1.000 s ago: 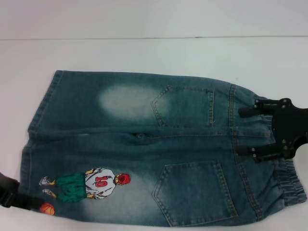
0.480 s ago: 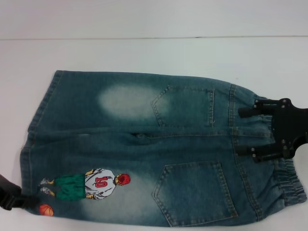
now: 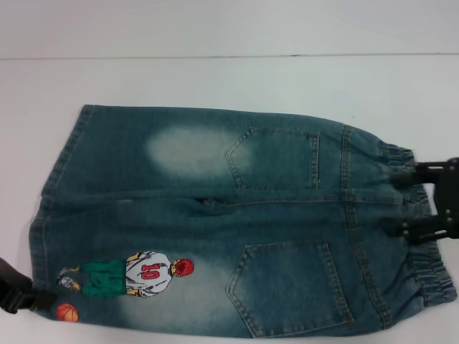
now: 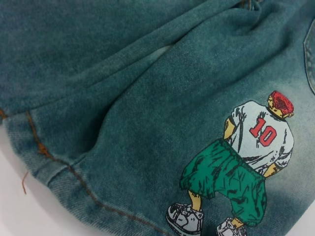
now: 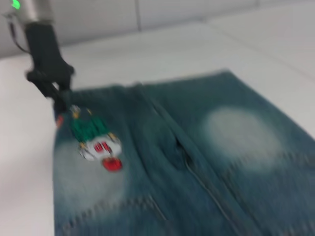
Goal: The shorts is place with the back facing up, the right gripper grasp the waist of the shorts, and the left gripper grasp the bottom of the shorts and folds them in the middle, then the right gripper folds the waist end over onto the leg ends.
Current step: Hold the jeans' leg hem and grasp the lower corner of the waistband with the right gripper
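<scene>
The shorts (image 3: 215, 215) lie flat with the back up, both patch pockets showing. The ruffled waist (image 3: 432, 266) is at the right and the leg ends (image 3: 50, 188) at the left. My right gripper (image 3: 410, 198) stands open at the right edge of the head view, its fingers spread across the waist band's middle. My left gripper (image 3: 37, 299) sits low at the near left, touching the hem beside the player print (image 3: 136, 274) and orange ball (image 3: 67, 312). The left wrist view shows that print (image 4: 246, 162) and hem (image 4: 59, 172) close up. The right wrist view shows the left gripper (image 5: 58, 101) at the shorts' (image 5: 197, 162) far hem.
The shorts lie on a white table (image 3: 215, 79), whose far edge runs across the top of the head view. Bare white surface surrounds the cloth at the back and the left.
My right gripper has drawn back to the right, from over the waist band's inner side to its outer edge. The left gripper has barely moved, and the near-left hem shifted slightly.
</scene>
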